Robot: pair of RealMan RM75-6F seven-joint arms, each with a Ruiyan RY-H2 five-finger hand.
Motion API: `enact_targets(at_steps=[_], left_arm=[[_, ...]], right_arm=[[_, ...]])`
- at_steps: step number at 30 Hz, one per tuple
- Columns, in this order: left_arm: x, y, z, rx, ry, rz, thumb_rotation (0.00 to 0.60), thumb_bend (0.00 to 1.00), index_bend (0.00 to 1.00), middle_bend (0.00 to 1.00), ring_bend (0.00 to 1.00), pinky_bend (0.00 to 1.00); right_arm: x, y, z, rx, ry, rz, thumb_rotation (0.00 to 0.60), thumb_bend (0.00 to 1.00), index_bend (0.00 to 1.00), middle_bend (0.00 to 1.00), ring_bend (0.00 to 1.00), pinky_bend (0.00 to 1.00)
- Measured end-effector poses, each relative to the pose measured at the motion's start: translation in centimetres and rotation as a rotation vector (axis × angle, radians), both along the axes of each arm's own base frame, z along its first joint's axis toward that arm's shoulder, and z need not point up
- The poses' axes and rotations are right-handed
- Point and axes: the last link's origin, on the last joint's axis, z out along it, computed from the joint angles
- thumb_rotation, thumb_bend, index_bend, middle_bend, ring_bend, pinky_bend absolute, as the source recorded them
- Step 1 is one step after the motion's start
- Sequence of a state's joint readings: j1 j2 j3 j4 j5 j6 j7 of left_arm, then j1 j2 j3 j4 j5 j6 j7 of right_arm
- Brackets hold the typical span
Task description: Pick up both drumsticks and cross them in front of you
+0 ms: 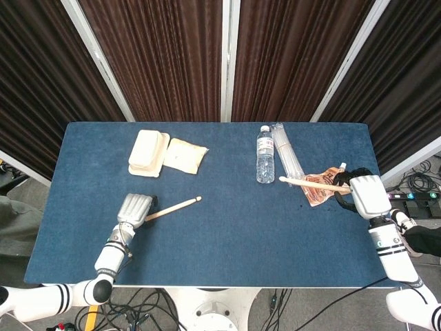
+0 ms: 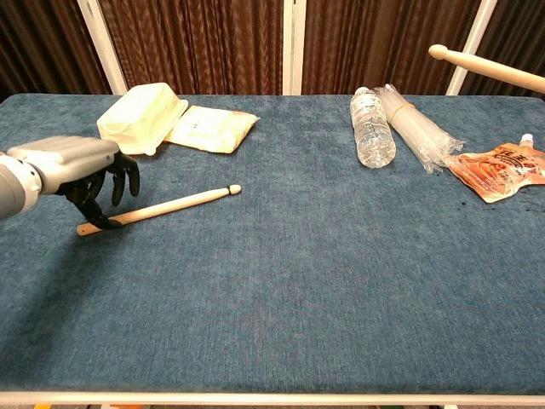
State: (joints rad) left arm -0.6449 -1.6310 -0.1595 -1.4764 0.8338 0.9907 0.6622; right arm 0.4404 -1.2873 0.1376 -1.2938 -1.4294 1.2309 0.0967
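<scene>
One wooden drumstick (image 1: 173, 207) (image 2: 166, 207) lies flat on the blue table (image 1: 227, 234), left of the middle, with its tip pointing right. My left hand (image 1: 136, 209) (image 2: 77, 166) hangs over its butt end, its dark fingers (image 2: 109, 189) spread and reaching down around the stick without a visible grip. My right hand (image 1: 363, 194) holds the second drumstick (image 1: 313, 183) (image 2: 490, 68) in the air at the right edge, above the table, tip pointing left. The chest view shows that stick but not the right hand.
A cream foam box (image 1: 148, 152) (image 2: 140, 118) and a flat wipes packet (image 1: 185, 156) lie at the back left. A water bottle (image 1: 265, 157) (image 2: 372, 128), a clear plastic sleeve (image 1: 287, 155) and an orange pouch (image 1: 322, 189) (image 2: 501, 169) lie at the back right.
</scene>
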Motion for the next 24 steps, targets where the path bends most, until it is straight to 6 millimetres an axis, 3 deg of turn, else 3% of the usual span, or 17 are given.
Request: enact_targets(at_steps=[10, 24], left_arm=[[-0.48, -0.21, -0.59, -0.01, 0.046, 0.021, 0.6, 0.22, 0.41, 0.53, 0.61, 0.73], [-0.66, -0.12, -0.71, -0.03, 0.044, 0.031, 0.6, 0.32, 0.44, 0.55, 0.63, 0.73]], right_arm=[[-0.67, -0.04, -0.1, -0.001, -0.021, -0.01, 0.6, 0.51, 0.72, 0.65, 0.45, 0.34], [-0.8, 0.01, -0.66, 0.008, -0.032, -0.003, 0.6, 0.51, 0.72, 0.65, 0.45, 0.34]])
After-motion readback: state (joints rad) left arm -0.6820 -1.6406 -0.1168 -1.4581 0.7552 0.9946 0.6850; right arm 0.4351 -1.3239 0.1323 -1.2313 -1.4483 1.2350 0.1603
